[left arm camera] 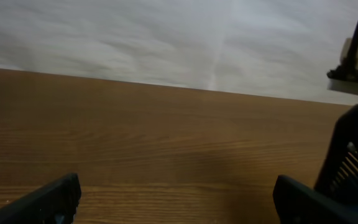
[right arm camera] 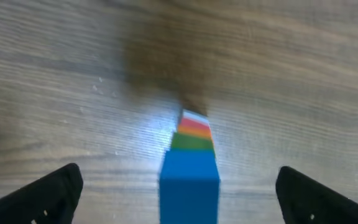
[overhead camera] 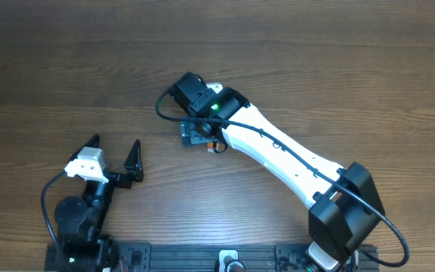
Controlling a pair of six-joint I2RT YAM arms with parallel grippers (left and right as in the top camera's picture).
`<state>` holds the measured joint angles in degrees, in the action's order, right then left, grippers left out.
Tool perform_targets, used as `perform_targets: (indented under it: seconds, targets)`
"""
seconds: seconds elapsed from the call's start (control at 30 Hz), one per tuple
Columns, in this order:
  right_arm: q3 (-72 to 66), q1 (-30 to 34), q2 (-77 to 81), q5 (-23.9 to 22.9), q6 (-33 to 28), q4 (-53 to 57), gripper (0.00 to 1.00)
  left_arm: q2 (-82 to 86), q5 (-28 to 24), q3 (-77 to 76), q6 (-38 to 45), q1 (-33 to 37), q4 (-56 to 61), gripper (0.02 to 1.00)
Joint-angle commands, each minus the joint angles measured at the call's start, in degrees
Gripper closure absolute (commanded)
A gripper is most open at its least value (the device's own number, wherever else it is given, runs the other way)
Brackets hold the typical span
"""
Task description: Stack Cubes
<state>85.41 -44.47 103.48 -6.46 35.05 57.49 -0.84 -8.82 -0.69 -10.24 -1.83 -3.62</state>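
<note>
1. Right gripper (right arm camera: 179,177): open, jaws spread wide, holding nothing. It hangs above the stack, one finger off to each side and both well apart from the cubes.

2. Stack (right arm camera: 190,155): directly beneath the right gripper, centred between its fingers.
   - Blue cube (right arm camera: 189,186) is on top, nearest the gripper.
   - Green cube (right arm camera: 191,142) is under it.
   - Orange cube (right arm camera: 194,129) is under that.
   - A pale bottom cube (right arm camera: 196,116) rests on the table (overhead camera: 353,60); its colour cannot be told.

3. Handling, as a judgement: the cubes look rigid, light and smooth-faced, so they are likely to slip under a weak pinch. The column is tall and narrow, and a sideways nudge would probably topple it. Take hold only of the uppermost cube, on two opposite flat sides at mid-height. Approach and leave vertically.

4. Left gripper (overhead camera: 114,145): far from the stack, close to its own base. It is open and empty, over bare table.
</note>
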Motion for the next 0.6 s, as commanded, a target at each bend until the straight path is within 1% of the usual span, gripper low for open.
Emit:
perform_targets:
  seconds: [0.03,0.07,0.17,0.3,0.4,0.43,0.47,0.5,0.6]
  targets:
    - [2.0,0.3,-0.2,-1.0,-4.2,-3.4,0.007,0.5,-0.1,0.3,0.9,-0.2,0.0,0.018]
    - [3.0,1.1,-0.7,-2.4,-6.2,-4.7,0.007,0.5,-0.1,0.3,0.9,-0.2,0.0,0.018]
    - [5.1,3.7,-2.1,-6.3,-8.5,-5.0,0.007,0.5,-0.1,0.3,0.9,-0.2,0.0,0.018]
    - [5.9,9.3,-5.7,-11.5,-11.3,-5.6,0.009,0.5,-0.1,0.3,0.9,-0.2,0.0,0.018]
    - [5.8,14.5,-9.6,-12.6,-15.8,-5.9,0.009,0.5,-0.1,0.3,0.9,-0.2,0.0,0.020]
    - [5.0,18.1,-12.5,-13.0,-18.5,-5.9,0.009,0.5,-0.1,0.3,0.9,-0.2,0.0,0.018]
    - [4.1,19.8,-14.1,-13.0,-19.7,-5.9,0.007,0.5,-0.1,0.3,0.9,-0.2,0.0,0.020]
    - [1.1,23.0,-17.8,-13.8,-21.4,-6.6,0.007,0.5,-0.1,0.3,0.9,-0.2,0.0,0.018]
    - [-6.5,27.4,-24.5,-14.6,-23.2,-9.9,0.007,0.5,-0.1,0.3,0.9,-0.2,0.0,0.018]
